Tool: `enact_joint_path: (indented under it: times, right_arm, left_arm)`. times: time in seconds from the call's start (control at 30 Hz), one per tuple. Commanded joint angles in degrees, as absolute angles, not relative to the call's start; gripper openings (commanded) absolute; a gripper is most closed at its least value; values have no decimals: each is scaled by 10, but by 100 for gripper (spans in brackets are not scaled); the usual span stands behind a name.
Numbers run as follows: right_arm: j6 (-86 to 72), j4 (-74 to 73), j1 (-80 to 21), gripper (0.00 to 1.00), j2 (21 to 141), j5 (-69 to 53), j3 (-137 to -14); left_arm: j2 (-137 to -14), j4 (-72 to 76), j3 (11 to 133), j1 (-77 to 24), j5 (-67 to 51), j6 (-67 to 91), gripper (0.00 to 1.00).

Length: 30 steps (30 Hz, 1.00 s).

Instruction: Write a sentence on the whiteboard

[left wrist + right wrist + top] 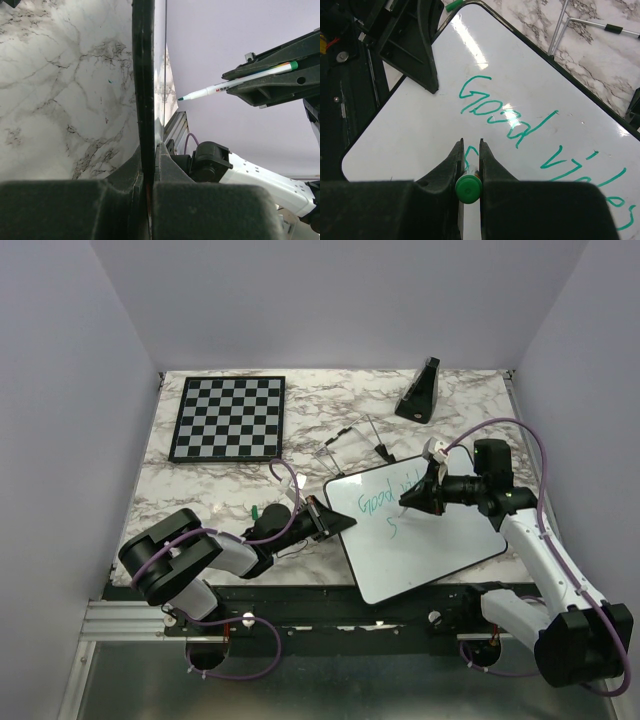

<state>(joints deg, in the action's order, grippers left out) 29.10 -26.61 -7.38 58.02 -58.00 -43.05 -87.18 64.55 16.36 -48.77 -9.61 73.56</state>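
- Marbled bench (330,400): black-rimmed white whiteboard (440,540) is clamped by the closed left end effector (333,523).
- Green-capped white marker (230,86) is pinched in the right end effector (411,500).
- Green sentence (517,125): "Good vibes" is written, second line barely begun.

White marble-patterned worktop (330,400) with grey veining, plain pale lavender back wall (340,300), matching left wall (60,440) and right wall (590,350), silver aluminium rail (120,618) at the near-left edge, dull grey metal sheet (350,695) below, soft even light.
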Motion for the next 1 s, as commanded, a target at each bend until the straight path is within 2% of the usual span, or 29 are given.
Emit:
enact_joint_path:
  times: [0.0,0.97]
  right_arm:
    - [294,-264,-69,1,579,-598,-424]
    - [307,-278,-69,1,572,-592,-425]
  left_arm:
    - [-853,678,161,-488,-61,701,0]
    - [-853,690,154,-490,-54,705,0]
